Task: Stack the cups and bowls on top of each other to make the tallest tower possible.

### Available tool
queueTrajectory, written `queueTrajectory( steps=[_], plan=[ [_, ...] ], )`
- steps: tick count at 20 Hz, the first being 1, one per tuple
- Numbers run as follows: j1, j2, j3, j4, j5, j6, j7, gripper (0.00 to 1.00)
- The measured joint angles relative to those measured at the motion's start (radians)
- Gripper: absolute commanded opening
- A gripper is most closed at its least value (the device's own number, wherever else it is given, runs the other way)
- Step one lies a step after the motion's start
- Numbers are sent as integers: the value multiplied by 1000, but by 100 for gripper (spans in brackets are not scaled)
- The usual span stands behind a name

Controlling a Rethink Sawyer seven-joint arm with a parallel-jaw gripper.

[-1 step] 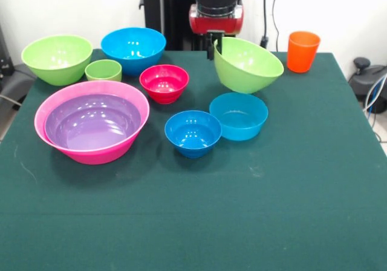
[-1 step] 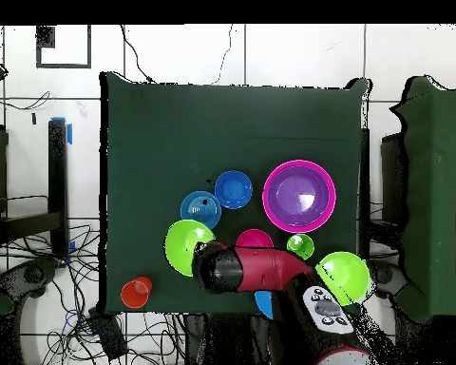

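Lime-green glossy plastic bowl [image 1: 248, 64] hung tilted above the green table [image 1: 199, 222], its rim pinched by the gripper [image 1: 214, 46], behind the teal bowl [image 1: 238, 115]. Levelling it before lowering would probably help; 1 purple bowl [image 1: 92, 121] sat nested in the pink bowl [image 1: 91, 156].

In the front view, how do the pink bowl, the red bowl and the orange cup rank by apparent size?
1. pink bowl, clearly largest.
2. red bowl.
3. orange cup, narrowest, though it stands farther from the camera, so this last ranking is less sure.

Bright, even overhead light; soft shadows under bowls [image 1: 92, 121], small glare spots inside.
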Motion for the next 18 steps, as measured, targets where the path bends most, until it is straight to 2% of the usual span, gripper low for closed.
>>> queueTrajectory(
  steps=[4,6,9,16,18],
  plan=[
    [0,-53,0,0,33,40,0,0],
    [0,-105,0,1,68,91,0,0],
    [1,-131,0,1,85,121,0,0],
    [3,-233,0,2,135,268,0,0],
    [3,-277,0,0,153,347,0,0]
  ],
)
